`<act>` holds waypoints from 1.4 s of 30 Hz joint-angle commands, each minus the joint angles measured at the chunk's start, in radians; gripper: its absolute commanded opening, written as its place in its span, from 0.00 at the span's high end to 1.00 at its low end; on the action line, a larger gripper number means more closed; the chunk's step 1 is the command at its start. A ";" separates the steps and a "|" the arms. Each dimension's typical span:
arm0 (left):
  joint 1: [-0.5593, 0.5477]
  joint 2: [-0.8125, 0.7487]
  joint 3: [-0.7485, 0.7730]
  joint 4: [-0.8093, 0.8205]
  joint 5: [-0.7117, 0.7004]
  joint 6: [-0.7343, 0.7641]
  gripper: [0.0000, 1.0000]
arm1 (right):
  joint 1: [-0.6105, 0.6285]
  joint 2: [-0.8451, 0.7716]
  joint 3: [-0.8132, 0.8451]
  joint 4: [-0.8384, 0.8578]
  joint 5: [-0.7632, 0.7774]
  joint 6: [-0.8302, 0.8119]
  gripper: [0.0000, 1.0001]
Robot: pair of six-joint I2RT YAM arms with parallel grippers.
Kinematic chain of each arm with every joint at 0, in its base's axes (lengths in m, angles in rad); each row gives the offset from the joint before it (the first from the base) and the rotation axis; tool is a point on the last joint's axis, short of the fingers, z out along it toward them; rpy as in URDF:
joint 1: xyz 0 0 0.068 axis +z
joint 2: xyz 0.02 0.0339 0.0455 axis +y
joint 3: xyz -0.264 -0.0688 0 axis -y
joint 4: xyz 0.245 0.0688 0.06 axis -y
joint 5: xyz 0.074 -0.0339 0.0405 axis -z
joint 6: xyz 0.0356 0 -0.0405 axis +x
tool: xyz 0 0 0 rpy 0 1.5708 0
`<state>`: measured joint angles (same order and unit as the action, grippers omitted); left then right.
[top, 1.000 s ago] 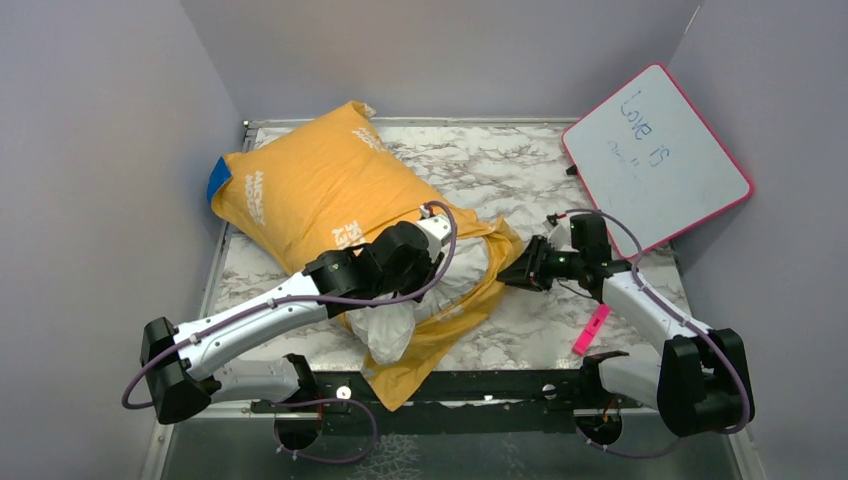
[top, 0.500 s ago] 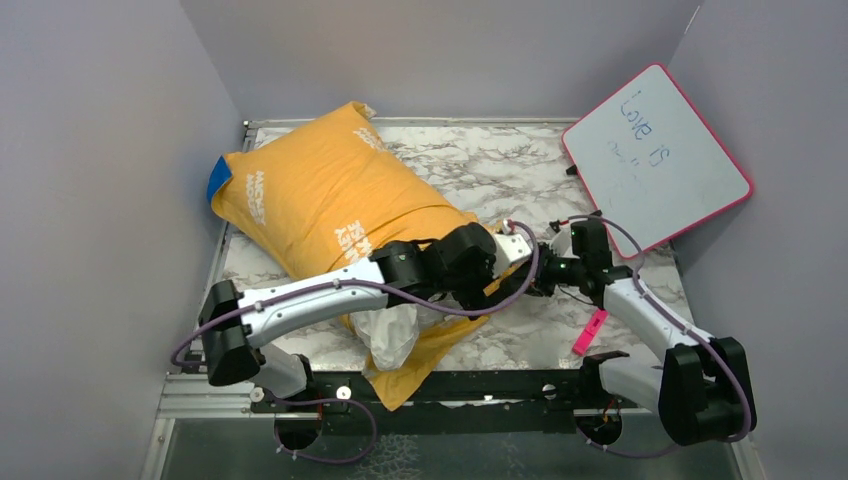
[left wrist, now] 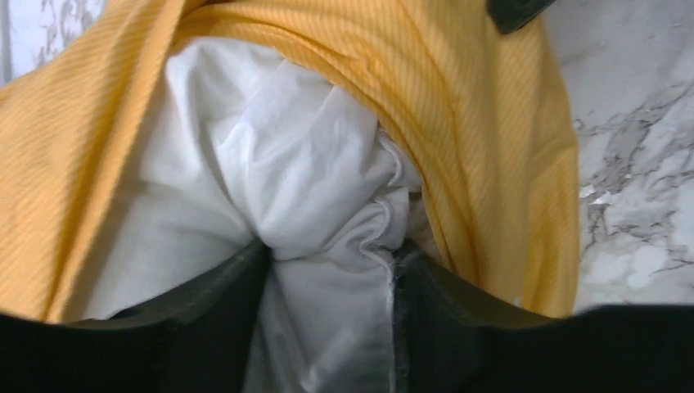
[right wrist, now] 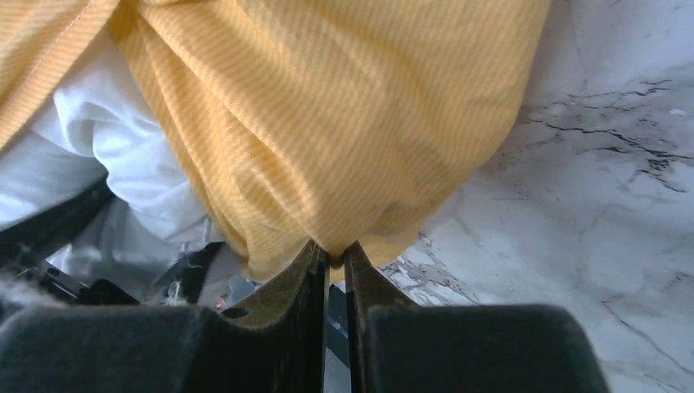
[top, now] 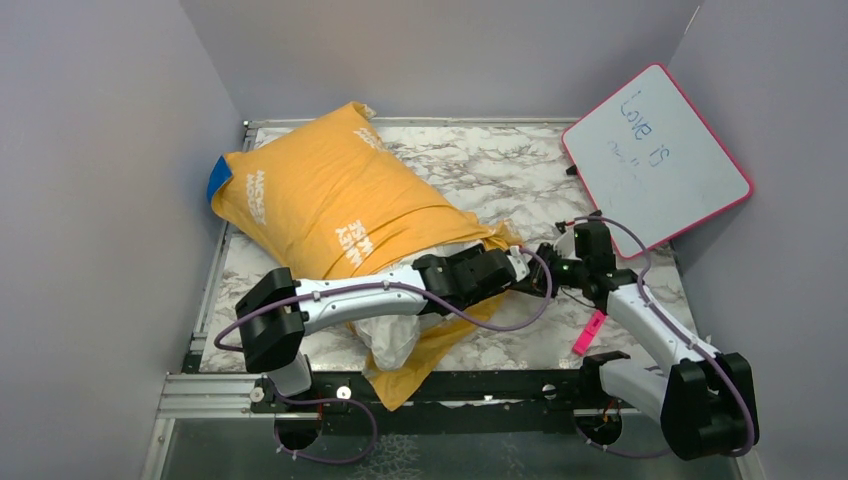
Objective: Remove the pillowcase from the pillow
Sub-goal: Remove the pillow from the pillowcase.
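Note:
The orange-yellow pillowcase lies diagonally across the marble table, its open end toward the front right. The white pillow bulges out of that opening. My left gripper reaches into the mouth of the case. In the left wrist view its jaws stand fairly wide, with a bunched fold of pillow filling the gap and pressing both fingers, under orange pillowcase. My right gripper meets it from the right. Its jaws are pinched on the pillowcase edge, pillow beside it.
A pink-edged whiteboard leans at the back right corner. A pink marker lies on the table by the right arm. Grey walls close in on three sides. A blue patch shows at the pillowcase's far left corner.
My left arm has swung right from above the pillow to the case's opening, its jaws opening wide and then narrowing onto white fabric. The right gripper has closed on the pillowcase edge.

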<state>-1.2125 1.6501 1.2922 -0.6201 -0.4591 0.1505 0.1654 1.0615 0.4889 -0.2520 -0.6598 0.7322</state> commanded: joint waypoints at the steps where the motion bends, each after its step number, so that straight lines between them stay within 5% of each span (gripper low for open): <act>1: 0.015 0.004 -0.048 -0.044 -0.179 -0.015 0.58 | -0.001 -0.024 0.043 -0.073 0.076 -0.031 0.84; 4: 0.016 -0.020 -0.072 -0.044 -0.220 -0.058 0.95 | -0.001 -0.020 0.092 -0.123 0.137 -0.060 0.85; 5: 0.016 -0.037 -0.076 -0.044 -0.219 -0.076 1.00 | -0.001 -0.020 0.107 -0.141 0.176 -0.068 0.86; 11: 0.016 -0.190 -0.139 -0.045 -0.186 -0.172 1.00 | -0.001 0.012 0.203 -0.212 0.458 -0.080 0.96; 15: 0.016 -0.284 -0.150 -0.044 -0.148 -0.191 1.00 | 0.000 0.088 0.292 -0.203 0.304 -0.157 0.93; 18: 0.016 -0.301 -0.127 -0.046 -0.139 -0.208 1.00 | -0.001 0.062 0.293 -0.121 0.049 -0.170 0.79; 20: 0.016 -0.301 -0.106 -0.045 -0.134 -0.221 1.00 | 0.000 -0.001 0.261 -0.048 -0.088 -0.135 0.45; 22: 0.016 -0.295 -0.081 -0.045 -0.129 -0.230 1.00 | -0.001 -0.059 0.237 -0.005 -0.168 -0.090 0.30; 28: 0.016 -0.266 -0.009 -0.038 -0.094 -0.251 1.00 | 0.013 -0.082 0.195 0.053 -0.254 -0.005 0.22; 31: 0.016 -0.257 0.020 -0.038 -0.064 -0.258 1.00 | 0.086 -0.025 0.210 0.018 -0.158 -0.021 0.22; 35: 0.017 -0.262 0.034 -0.036 -0.040 -0.272 1.00 | 0.131 0.066 0.208 0.036 -0.116 -0.052 0.30; 38: 0.016 -0.280 0.031 -0.032 -0.031 -0.295 1.00 | 0.131 0.101 0.266 -0.059 0.018 -0.141 0.54; 40: 0.016 -0.302 0.018 -0.015 -0.032 -0.309 1.00 | 0.131 0.119 0.318 -0.130 0.189 -0.164 0.82; 42: 0.017 -0.322 0.008 -0.003 -0.030 -0.315 1.00 | 0.131 0.132 0.341 -0.160 0.297 -0.180 0.98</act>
<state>-1.1912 1.4097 1.2648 -0.7044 -0.4984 -0.1162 0.2981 1.1801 0.7506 -0.3294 -0.6453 0.6262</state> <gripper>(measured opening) 0.046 0.127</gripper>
